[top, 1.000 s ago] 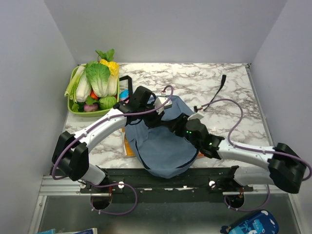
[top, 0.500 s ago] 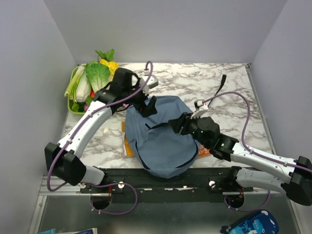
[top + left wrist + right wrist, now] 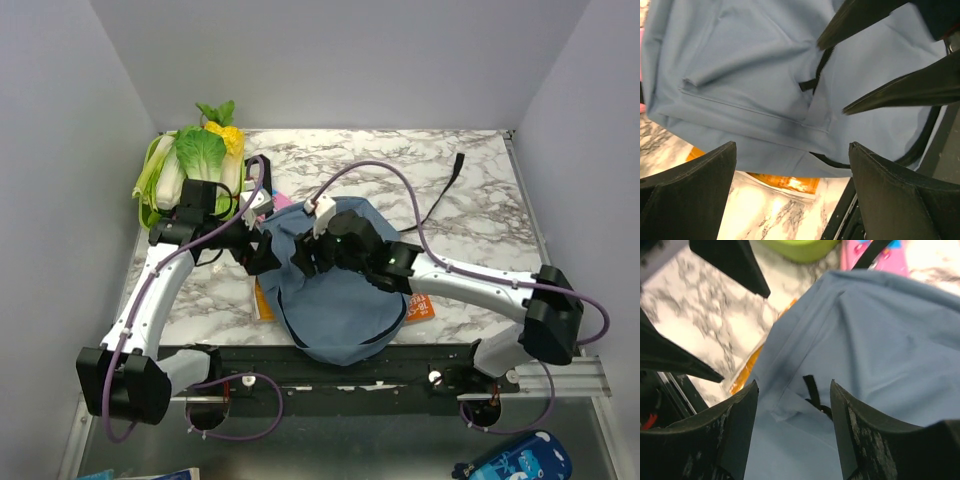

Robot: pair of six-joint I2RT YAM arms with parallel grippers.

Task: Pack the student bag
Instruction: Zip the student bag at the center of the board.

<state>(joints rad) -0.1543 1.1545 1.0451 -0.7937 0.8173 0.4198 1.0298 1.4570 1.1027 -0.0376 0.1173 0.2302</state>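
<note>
The student bag (image 3: pixel 340 300) is lying flat on the marble, spread beneath both sets of fingers, with an orange book (image 3: pixel 785 182) poking out under its edge. The left gripper (image 3: pixel 792 145) is coming off the bag's top, where it was nearly shut a second ago, and is now hanging wide open at the bag's side, holding nothing. The right gripper (image 3: pixel 793 382) is swinging across the bag to meet it, jaws widening, partly open and empty. The black zipper pull (image 3: pixel 811 390) is sitting just beyond its fingertips. I am reading this as a regrip toward the zip, with the packing itself not started.
</note>
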